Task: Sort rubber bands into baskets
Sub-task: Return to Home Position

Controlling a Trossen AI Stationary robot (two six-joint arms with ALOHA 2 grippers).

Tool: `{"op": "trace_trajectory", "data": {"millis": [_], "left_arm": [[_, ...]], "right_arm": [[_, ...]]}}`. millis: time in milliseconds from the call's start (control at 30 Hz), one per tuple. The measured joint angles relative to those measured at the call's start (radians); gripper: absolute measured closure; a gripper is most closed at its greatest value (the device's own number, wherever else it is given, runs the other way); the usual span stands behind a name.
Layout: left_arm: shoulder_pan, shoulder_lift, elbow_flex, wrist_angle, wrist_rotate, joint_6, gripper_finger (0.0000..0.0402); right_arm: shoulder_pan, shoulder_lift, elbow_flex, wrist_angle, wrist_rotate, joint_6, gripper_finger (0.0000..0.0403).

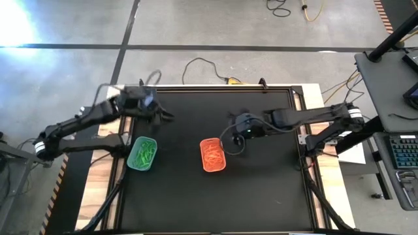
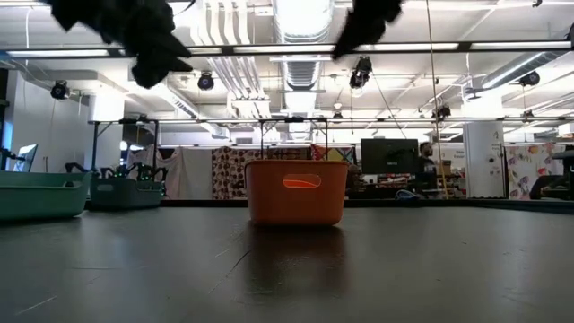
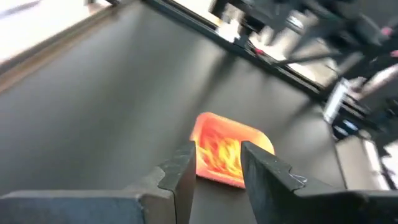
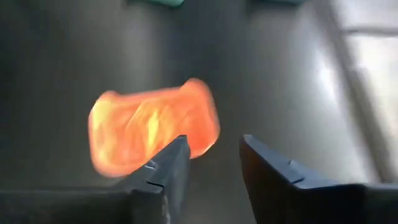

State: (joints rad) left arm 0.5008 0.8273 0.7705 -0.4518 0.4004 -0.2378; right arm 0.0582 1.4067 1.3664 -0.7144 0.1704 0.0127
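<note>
The orange basket (image 1: 212, 155) stands mid-table with orange rubber bands (image 1: 213, 153) in it; it also shows in the low view (image 2: 296, 190) and in both wrist views (image 3: 224, 152) (image 4: 149, 127). The light teal-green basket (image 1: 142, 153) to its left holds green rubber bands (image 1: 144, 155). The dark grey-teal basket (image 2: 126, 193) shows in the low view, behind the teal-green one (image 2: 40, 195). My left gripper (image 1: 163, 116) (image 3: 217, 152) is open and empty, raised far of the teal-green basket. My right gripper (image 1: 236, 134) (image 4: 214, 146) is open and empty, raised just right of the orange basket's far end.
The black mat (image 1: 261, 189) lies bare near and right of the baskets. A raised frame edge (image 1: 215, 88) runs along the far side. A yellow-ended cable (image 1: 209, 68) lies on the floor beyond it. A side table with a keyboard (image 1: 405, 156) stands at the right.
</note>
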Motion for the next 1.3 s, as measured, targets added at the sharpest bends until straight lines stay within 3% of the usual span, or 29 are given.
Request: {"op": "trace_trajectory", "data": {"millis": [133,300,500,767,900,1000,1067,1167,1300], "left_arm": [[-0.076,-0.051,-0.180,0.168,-0.002,-0.042,0.0298],[-0.095,-0.048,-0.324,0.338,-0.010,-0.055,0.0306],[-0.094,0.012,-0.380,0.469,-0.082,-0.060,0.0306],[-0.078,0.090,-0.300,0.582,-0.404,-0.089,0.0306],[-0.070,0.104,-0.200,0.581,-0.504,-0.059,0.0306],[-0.061,0.102,-0.125,0.549,-0.468,0.024,0.0306],[-0.061,0.089,-0.101,0.462,-0.447,0.055,0.0306],[-0.088,0.055,-0.098,0.378,-0.447,0.066,0.0306],[-0.158,-0.044,-0.170,0.366,-0.465,0.104,0.0306]], "right_arm": [[-0.076,-0.044,-0.181,0.062,-0.177,0.087,0.0301],[-0.151,-0.103,-0.412,0.290,-0.113,0.242,0.0330],[-0.203,-0.088,-0.526,0.310,-0.061,0.246,0.0344],[-0.223,-0.063,-0.528,0.340,-0.057,0.328,0.0338],[-0.235,-0.070,-0.495,0.425,-0.065,0.251,0.0334],[-0.233,-0.103,-0.488,0.489,-0.086,0.083,0.0332],[-0.234,-0.147,-0.509,0.528,-0.160,-0.032,0.0330],[-0.244,-0.257,-0.584,0.532,-0.256,-0.151,0.0330],[-0.246,-0.483,-0.743,0.571,-0.267,-0.163,0.0336]]}}
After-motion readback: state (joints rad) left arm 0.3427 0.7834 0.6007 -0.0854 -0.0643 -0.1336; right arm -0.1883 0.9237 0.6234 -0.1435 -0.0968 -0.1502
